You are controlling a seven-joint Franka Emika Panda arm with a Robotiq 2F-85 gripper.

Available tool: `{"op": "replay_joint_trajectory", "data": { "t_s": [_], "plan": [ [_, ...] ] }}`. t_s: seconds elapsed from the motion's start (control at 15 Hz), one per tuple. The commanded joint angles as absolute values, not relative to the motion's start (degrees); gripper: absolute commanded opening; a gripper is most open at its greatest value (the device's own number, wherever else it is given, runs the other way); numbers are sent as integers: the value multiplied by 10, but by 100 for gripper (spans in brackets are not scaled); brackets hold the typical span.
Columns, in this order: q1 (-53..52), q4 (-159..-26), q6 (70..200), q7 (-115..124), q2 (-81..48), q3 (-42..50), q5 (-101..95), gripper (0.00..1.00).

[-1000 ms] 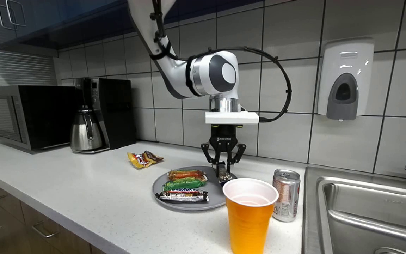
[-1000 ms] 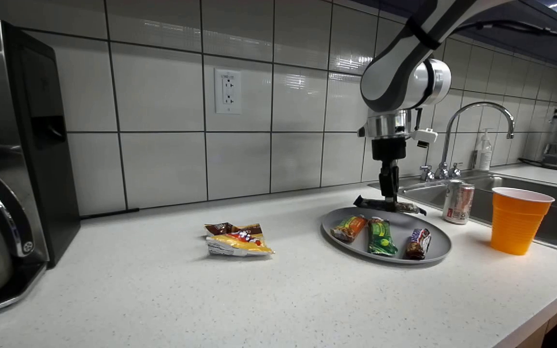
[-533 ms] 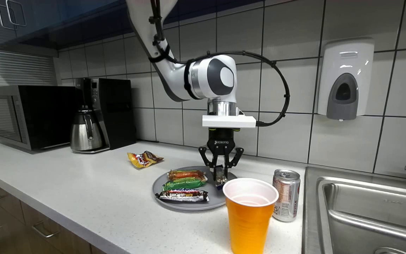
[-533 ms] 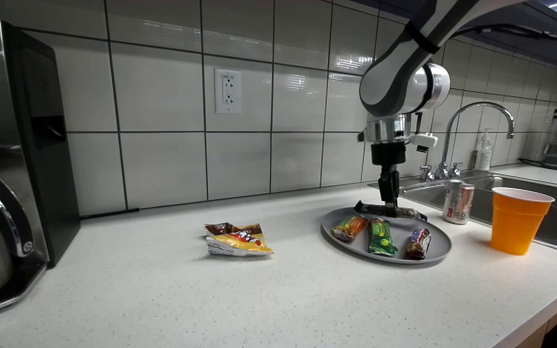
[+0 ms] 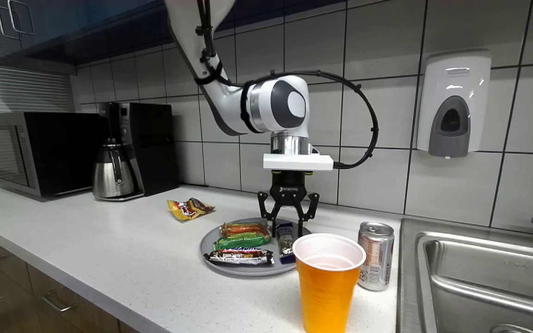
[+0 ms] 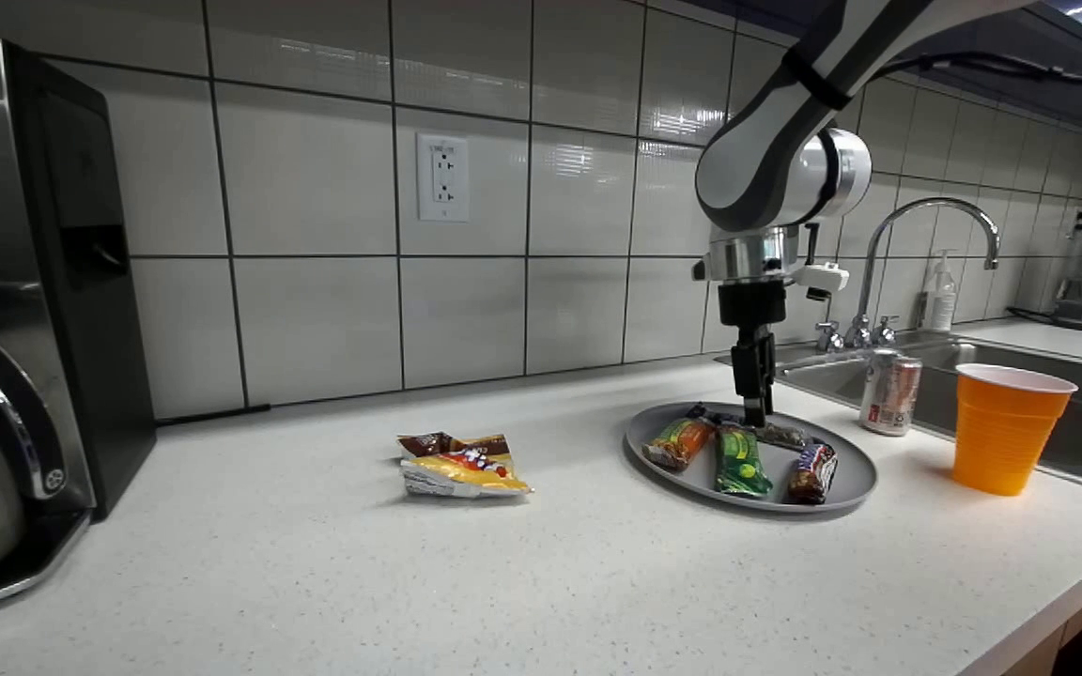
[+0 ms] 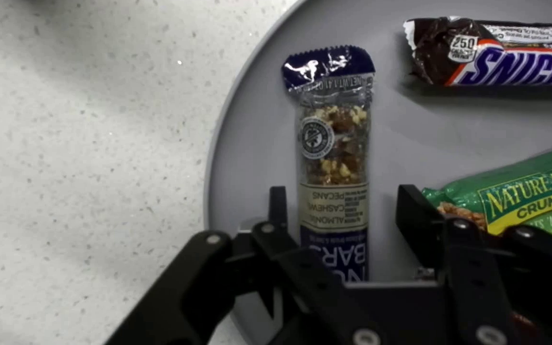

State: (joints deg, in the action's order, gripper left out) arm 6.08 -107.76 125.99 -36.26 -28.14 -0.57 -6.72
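Gripper (image 7: 342,205) straddles nut bar (image 7: 336,143); in an exterior view, fingers (image 6: 753,407) seemingly overlap.

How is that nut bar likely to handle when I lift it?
The nut bar is probably fairly stiff, lying straight on the gray plate. Its shiny wrapper may be slippery. The flat crimped end would likely bend if gripped.

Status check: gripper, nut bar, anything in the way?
Gripper open, fingers astride nut bar, gaps both sides. Bar lies on gray plate, unheld. Green granola bar close by one finger; contact unclear.
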Motion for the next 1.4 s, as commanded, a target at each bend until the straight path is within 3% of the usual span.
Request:
{"op": "replay_joint_trajectory", "data": {
  "t_s": [0.0,0.13,1.33],
  "plan": [
    [63,-1082,1254,-346,-265,-13,-62,94],
    [61,-1086,1253,-338,-257,-13,-61,100],
    [37,-1222,1255,-185,-113,-8,-55,100]
  ]
}}
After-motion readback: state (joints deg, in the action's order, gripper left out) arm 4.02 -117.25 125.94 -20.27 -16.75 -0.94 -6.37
